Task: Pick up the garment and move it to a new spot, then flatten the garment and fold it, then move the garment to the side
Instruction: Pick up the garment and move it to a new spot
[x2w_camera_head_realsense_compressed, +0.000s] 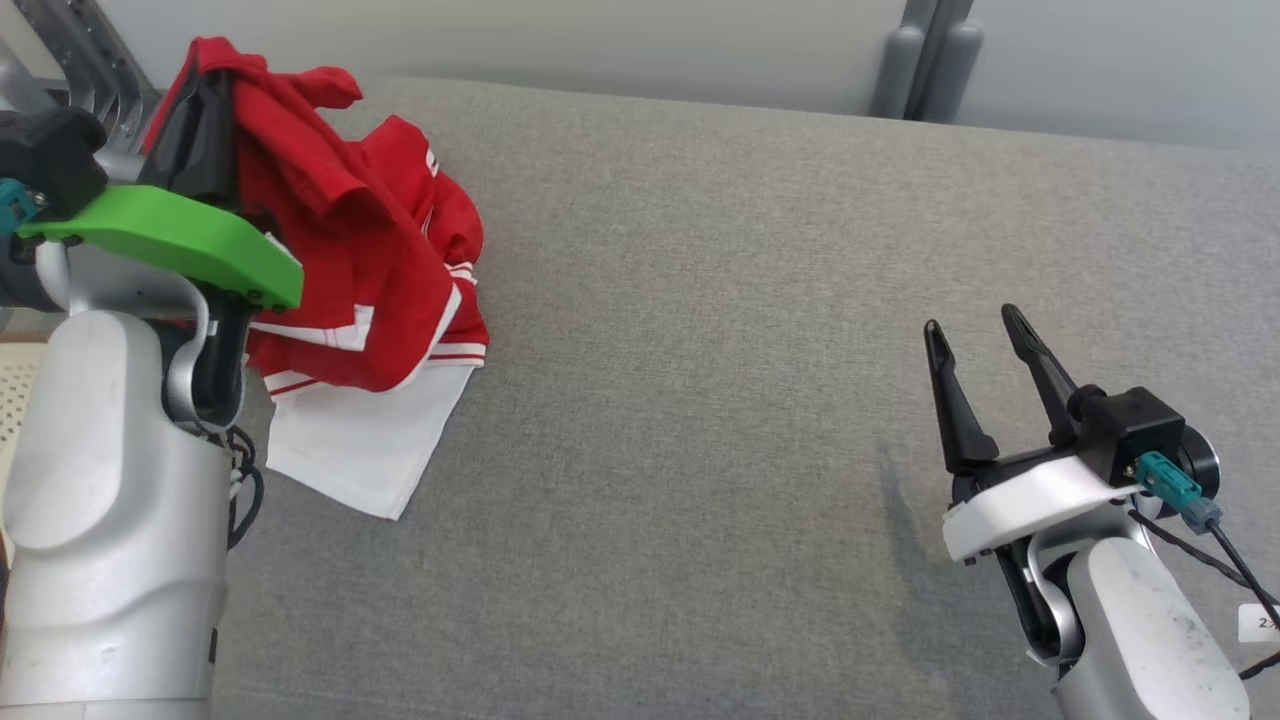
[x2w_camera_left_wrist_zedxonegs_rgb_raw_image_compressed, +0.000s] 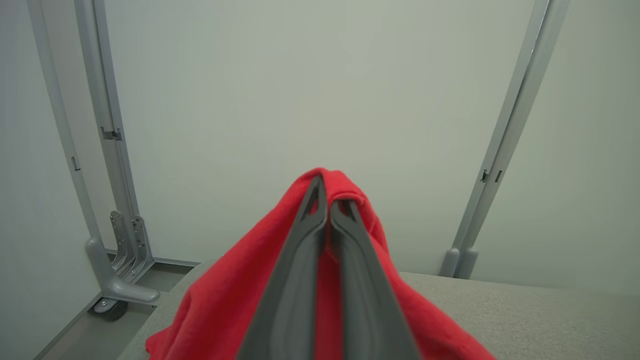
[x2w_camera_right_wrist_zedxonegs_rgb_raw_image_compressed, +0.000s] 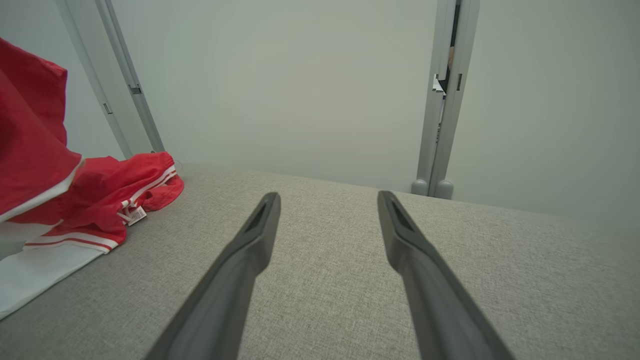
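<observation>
A grey fabric surface (x2w_camera_head_realsense_compressed: 720, 380) is backed by a pale wall. The red and white garment (x2w_camera_head_realsense_compressed: 380, 270) is located at its far left, partly lifted, its top fold clamped in the closed left gripper (x2w_camera_left_wrist_zedxonegs_rgb_raw_image_compressed: 329, 195). The right gripper (x2w_camera_head_realsense_compressed: 971, 318) is held spread and empty, well apart.

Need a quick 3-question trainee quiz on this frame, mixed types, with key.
1. True or false: the left gripper is shut on the garment.
2. Multiple choice: the right gripper is A) open and holding nothing, B) shut on the garment, C) shut and empty.
3. Short answer: what colour is the part of the garment lying flat on the grey surface?

Key: 1 true; 2 A; 3 white.
</observation>
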